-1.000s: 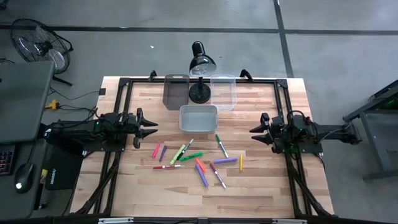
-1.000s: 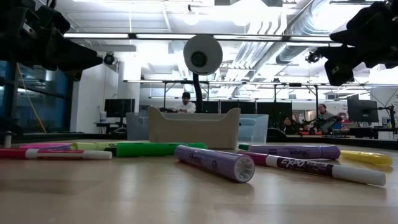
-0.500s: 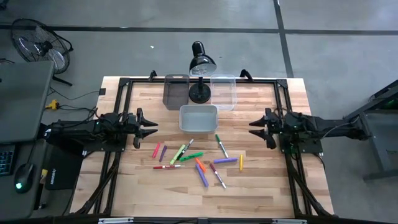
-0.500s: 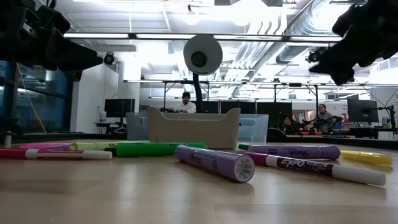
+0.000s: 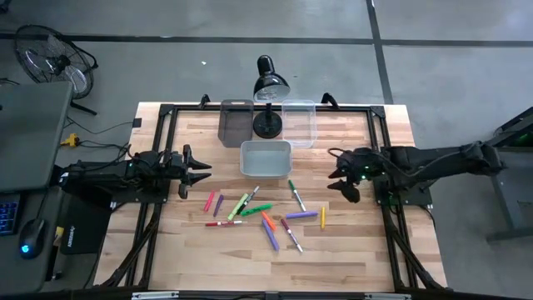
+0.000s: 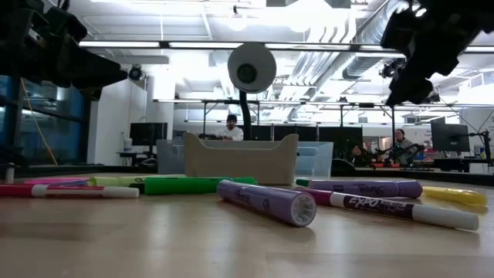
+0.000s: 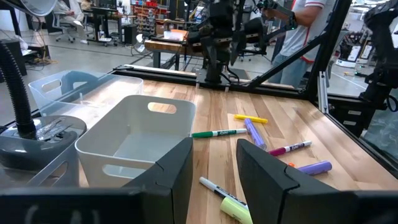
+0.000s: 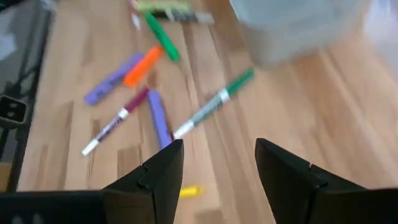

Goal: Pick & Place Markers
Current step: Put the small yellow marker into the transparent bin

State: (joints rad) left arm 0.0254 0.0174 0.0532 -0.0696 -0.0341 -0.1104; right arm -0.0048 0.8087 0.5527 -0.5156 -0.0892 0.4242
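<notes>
The right gripper (image 5: 340, 177) hangs over the table (image 5: 358, 250) beside the scattered markers (image 5: 266, 217), fingers spread and empty, while the left gripper (image 5: 202, 172) waits part-open, holding nothing.

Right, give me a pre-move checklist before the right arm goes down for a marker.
1. Right end effector open: ok, fingers spread in its wrist view.
2. Right end effector empty: ok, nothing between the fingers.
3. Markers within its view: ok, the green-and-white marker and a purple marker lie on the table ahead of it.
4. Chosen marker free of neighbours: not ok for the green-and-white one, whose white end lies right by the purple one; the purple one lies close to the maroon-and-white marker, touching or not I cannot tell.
5. White bin ready: ok, upright and open, nothing visible inside.
6. Left end effector clear of the work: ok, it waits at the table's left side, empty.
</notes>
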